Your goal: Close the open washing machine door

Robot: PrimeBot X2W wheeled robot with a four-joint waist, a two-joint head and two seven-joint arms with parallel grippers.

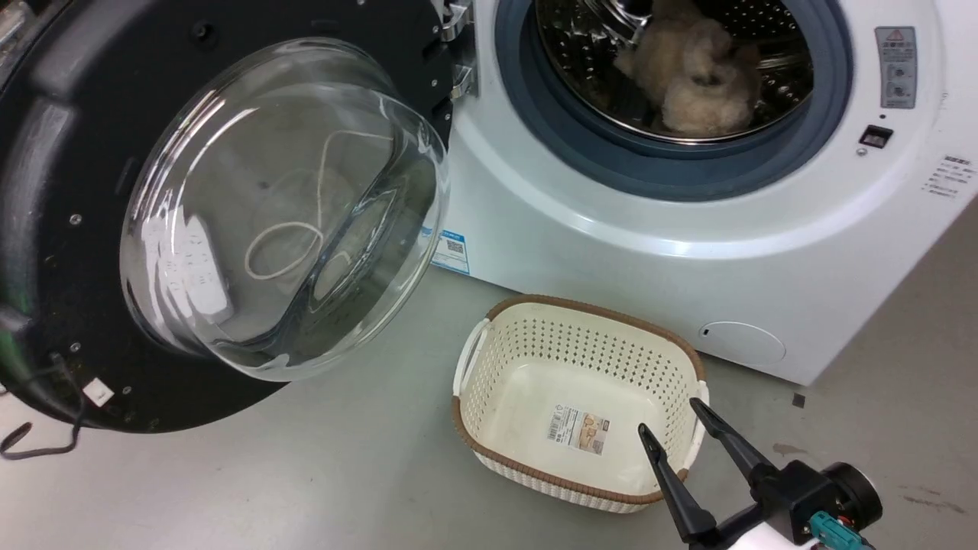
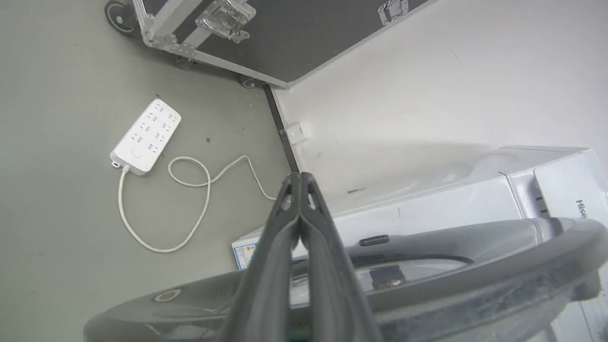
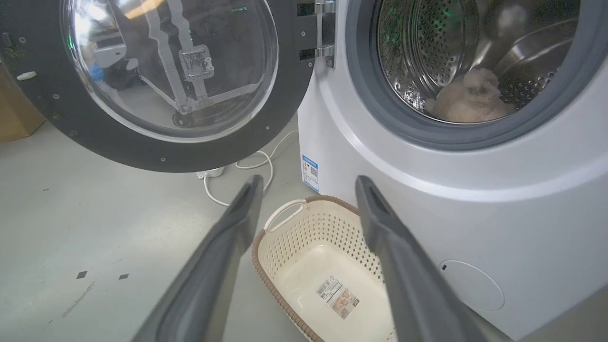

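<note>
Glossy black plastic rings the bulging clear glass bowl of the large round washing machine door [image 1: 283, 214]. We see it standing wide open to the left of the drum opening, hung on its metal hinge [image 1: 457, 46] at the opening's left edge. The white boxy front-loading washing machine [image 1: 611, 244] stands on the grey floor [image 1: 344, 481]. Its grey-gasketed steel drum [image 1: 581, 61] is uncovered, and a fluffy cream bundle [image 1: 695, 72] lies inside. A blue energy sticker [image 1: 451, 250] sits low on the front near the door, and a small round hatch [image 1: 741, 341] sits low to the right.

Just in front of the machine stands a cream perforated plastic basket [image 1: 519, 347] with a brown woven rim and a paper label on its bottom. In the head view our right gripper [image 1: 670, 416] shows against the basket's near right corner. Its two long dark fingers are spread apart with nothing between them.

Our left gripper [image 2: 300, 176] is at the door's outer side. Its fingers are pressed together tip to tip, holding nothing, and they cross above the door's dark rim; we cannot tell whether they touch it. Beyond them a white power strip [image 2: 146, 135] and its looping white cord [image 2: 161, 250] lie on the floor. A black metal-edged case [image 2: 294, 42] on wheels stands by the white wall [image 2: 427, 95].
</note>
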